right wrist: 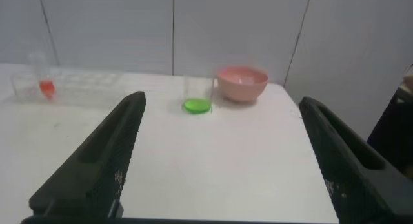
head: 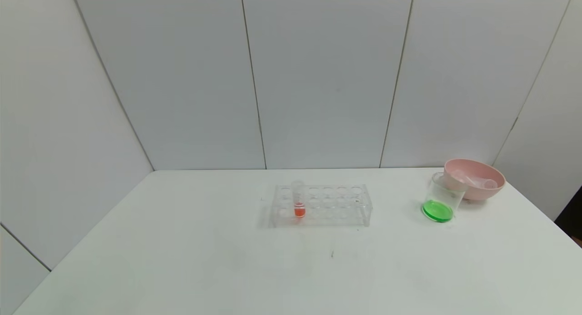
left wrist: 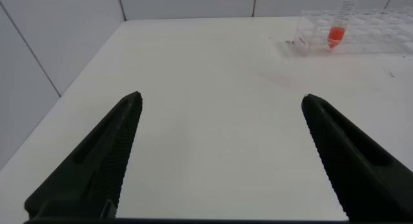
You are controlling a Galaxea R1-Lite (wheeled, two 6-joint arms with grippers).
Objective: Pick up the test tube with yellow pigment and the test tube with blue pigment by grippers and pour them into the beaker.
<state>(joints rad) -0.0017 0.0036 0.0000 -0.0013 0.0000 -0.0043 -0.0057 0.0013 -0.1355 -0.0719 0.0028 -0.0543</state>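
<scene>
The beaker (head: 442, 200) stands at the right of the table with green liquid at its bottom; it also shows in the right wrist view (right wrist: 198, 97). No tube with yellow or blue liquid is in view. Clear empty tubes (head: 477, 180) lie in the pink bowl (head: 477, 192). A tube with orange-red liquid (head: 298, 200) stands in the clear rack (head: 338, 206). My left gripper (left wrist: 219, 101) is open and empty above bare table, short of the rack. My right gripper (right wrist: 222, 104) is open and empty, well short of the beaker. Neither gripper shows in the head view.
The pink bowl touches the beaker at the table's far right, near the table edge. The rack (left wrist: 374, 30) sits mid-table. White wall panels stand behind the table. A dark gap lies past the right edge (head: 570, 217).
</scene>
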